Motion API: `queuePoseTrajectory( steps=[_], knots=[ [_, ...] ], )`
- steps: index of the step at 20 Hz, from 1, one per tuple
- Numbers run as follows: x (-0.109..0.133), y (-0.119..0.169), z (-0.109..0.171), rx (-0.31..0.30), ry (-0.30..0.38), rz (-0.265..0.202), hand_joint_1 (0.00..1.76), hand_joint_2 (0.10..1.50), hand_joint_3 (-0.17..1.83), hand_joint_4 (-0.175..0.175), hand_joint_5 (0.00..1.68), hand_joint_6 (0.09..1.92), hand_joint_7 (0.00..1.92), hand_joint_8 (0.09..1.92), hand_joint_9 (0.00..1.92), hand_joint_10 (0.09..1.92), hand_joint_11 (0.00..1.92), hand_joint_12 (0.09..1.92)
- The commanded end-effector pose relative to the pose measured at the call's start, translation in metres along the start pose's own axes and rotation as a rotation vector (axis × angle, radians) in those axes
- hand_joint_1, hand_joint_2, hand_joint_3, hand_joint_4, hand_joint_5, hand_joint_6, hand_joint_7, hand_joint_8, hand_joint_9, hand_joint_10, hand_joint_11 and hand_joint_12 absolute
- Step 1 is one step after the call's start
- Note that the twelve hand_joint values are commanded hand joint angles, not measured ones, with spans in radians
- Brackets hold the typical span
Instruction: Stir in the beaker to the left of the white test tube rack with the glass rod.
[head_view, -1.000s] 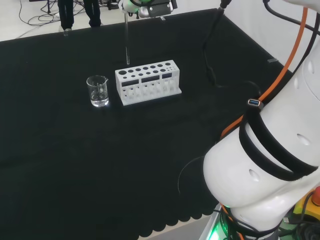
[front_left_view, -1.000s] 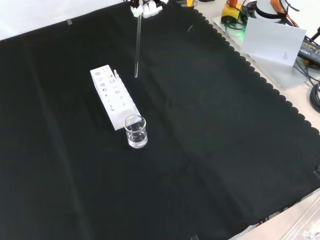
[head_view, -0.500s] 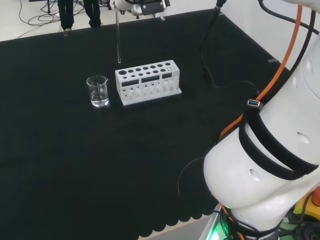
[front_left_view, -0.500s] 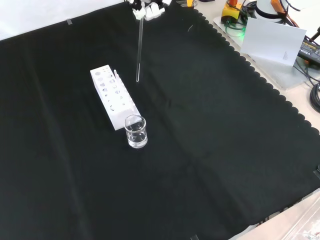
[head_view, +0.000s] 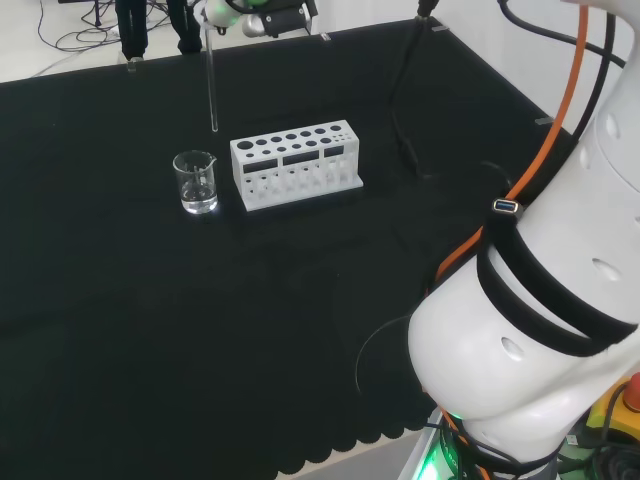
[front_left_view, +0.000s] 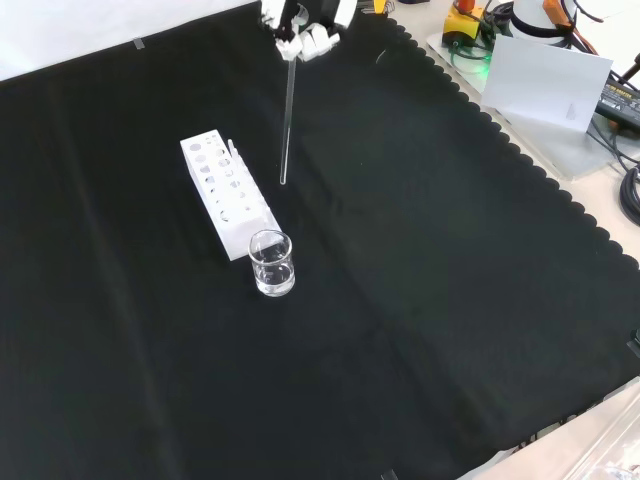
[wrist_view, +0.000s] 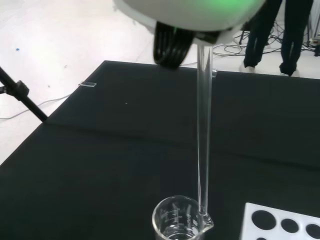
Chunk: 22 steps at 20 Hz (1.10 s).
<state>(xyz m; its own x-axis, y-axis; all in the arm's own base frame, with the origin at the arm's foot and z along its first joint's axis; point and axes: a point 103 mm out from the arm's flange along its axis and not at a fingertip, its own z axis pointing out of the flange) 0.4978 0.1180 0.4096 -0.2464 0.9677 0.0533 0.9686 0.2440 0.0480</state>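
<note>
A small clear beaker (head_view: 196, 181) with a little clear liquid stands left of the white test tube rack (head_view: 294, 163) in the head view; in the front view the beaker (front_left_view: 272, 263) stands nearer than the rack (front_left_view: 226, 195). The hand (head_view: 252, 14) at the head view's top edge is shut on a long glass rod (head_view: 212, 85), which hangs upright in the air. The rod's lower tip is above and slightly right of the beaker in the head view, clear of its rim. From the front, the hand (front_left_view: 305, 35) holds the rod (front_left_view: 288, 120) beside the rack. The wrist view shows the rod (wrist_view: 203, 140) ending near the beaker (wrist_view: 182, 221) rim.
Black cloth (head_view: 150, 330) covers the bench, with a scalloped near edge in the head view. The arm's big white links (head_view: 540, 330) stand at the head view's right. Gear and a white board (front_left_view: 545, 80) lie beyond the cloth's right edge in the front view.
The hand has carried the rod leftwards in the head view, from above the rack's left end toward the beaker. In the front view the rod's tip has come nearer.
</note>
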Motion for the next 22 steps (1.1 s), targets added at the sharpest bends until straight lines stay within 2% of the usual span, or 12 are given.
queuePoseTrajectory(
  steps=[1, 13, 22],
  knots=[
    [0.013, 0.011, 0.008, -0.003, 0.007, -0.035, 1.32, 0.60, 0.86, -0.175, 1.15, 0.72, 1.22, 1.15, 1.74, 0.71, 1.73, 0.72],
    [-0.004, 0.030, 0.040, 0.018, 0.021, -0.030, 1.32, 0.60, 0.86, -0.175, 1.15, 0.72, 1.22, 1.14, 1.74, 0.71, 1.73, 0.73],
    [0.003, 0.043, 0.061, 0.045, 0.014, -0.051, 1.32, 0.60, 0.86, -0.175, 1.15, 0.72, 1.22, 1.14, 1.75, 0.70, 1.73, 0.73]
  ],
)
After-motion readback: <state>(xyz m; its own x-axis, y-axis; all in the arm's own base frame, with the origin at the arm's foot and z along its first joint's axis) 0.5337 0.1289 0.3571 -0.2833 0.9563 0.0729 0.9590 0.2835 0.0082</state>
